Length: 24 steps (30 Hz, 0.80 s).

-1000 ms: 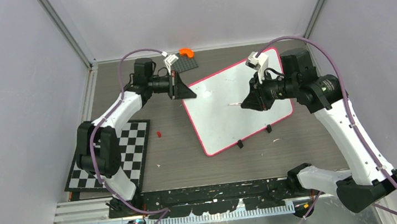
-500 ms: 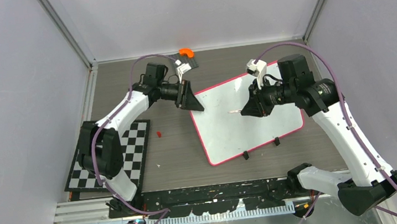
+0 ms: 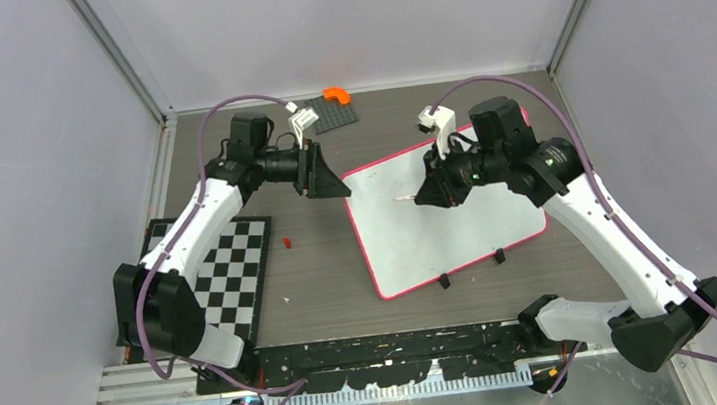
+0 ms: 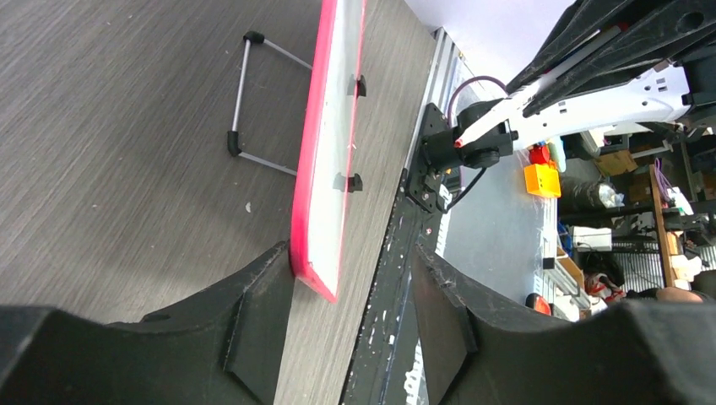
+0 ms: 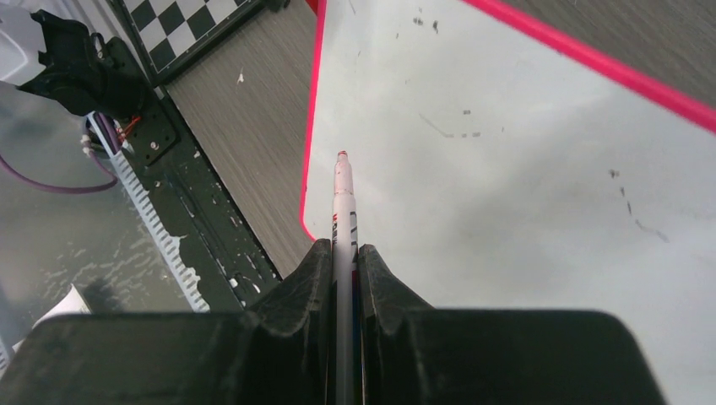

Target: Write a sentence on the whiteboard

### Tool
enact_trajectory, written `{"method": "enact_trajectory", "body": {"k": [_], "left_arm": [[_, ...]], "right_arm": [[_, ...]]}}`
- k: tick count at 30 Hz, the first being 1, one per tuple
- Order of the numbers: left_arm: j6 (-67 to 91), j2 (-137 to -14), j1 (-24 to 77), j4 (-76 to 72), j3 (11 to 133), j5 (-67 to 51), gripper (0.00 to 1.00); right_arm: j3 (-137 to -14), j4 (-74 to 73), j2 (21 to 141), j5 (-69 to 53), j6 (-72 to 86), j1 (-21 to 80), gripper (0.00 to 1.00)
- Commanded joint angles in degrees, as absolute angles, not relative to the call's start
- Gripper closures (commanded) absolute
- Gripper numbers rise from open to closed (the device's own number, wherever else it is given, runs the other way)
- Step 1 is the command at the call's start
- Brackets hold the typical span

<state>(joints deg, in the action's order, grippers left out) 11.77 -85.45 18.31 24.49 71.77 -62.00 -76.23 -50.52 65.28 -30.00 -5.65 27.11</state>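
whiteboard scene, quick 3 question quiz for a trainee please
1. True or false: the right end effector is shut on a marker.
2. The whiteboard shows: A) two lines of red words, B) no written words, only faint smudges, C) a blue drawing.
3. Fill in: the open left end effector has the whiteboard's ___ between its fingers.
Key: 1 true; 2 B; 3 corner.

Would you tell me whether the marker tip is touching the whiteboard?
Apart: the left wrist view shows the whiteboard edge-on, with the marker tip well clear.
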Motion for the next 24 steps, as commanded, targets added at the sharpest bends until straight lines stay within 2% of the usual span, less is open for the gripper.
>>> {"method": "enact_trajectory", "body": {"k": [1, 7, 11, 15, 18, 20, 24], "left_arm": [[11.75, -86.00, 18.55, 23.70, 71.01, -60.77, 0.47], [11.86, -88.73, 18.54, 23.72, 72.22, -60.87, 0.56], [12.12, -90.50, 18.54, 22.90, 73.01, -61.31, 0.71], [12.06, -92.47, 18.54, 22.82, 74.01, -62.05, 0.89], [10.84, -93.17, 18.59, 23.48, 74.63, -62.64, 0.98], [10.01, -93.31, 18.55, 24.14, 74.95, -62.73, 0.96], [8.95, -92.98, 18.47, 26.64, 75.97, -62.60, 0.76]], "right_arm": [[-82.62, -48.34, 69.53, -26.56, -6.90, 29.89, 1.00], [-86.13, -48.17, 74.55, -26.24, -8.79, 32.84, 1.00], [-85.45, -47.29, 75.41, -24.54, -9.88, 34.70, 1.00], [-85.02, -46.52, 75.55, -21.50, -11.73, 37.57, 1.00], [-85.41, -46.63, 76.67, -19.65, -12.55, 39.04, 1.00], [-85.43, -46.40, 77.25, -19.12, -12.50, 39.47, 1.00], [-85.51, -46.14, 77.56, -18.90, -11.92, 39.60, 1.00]]}}
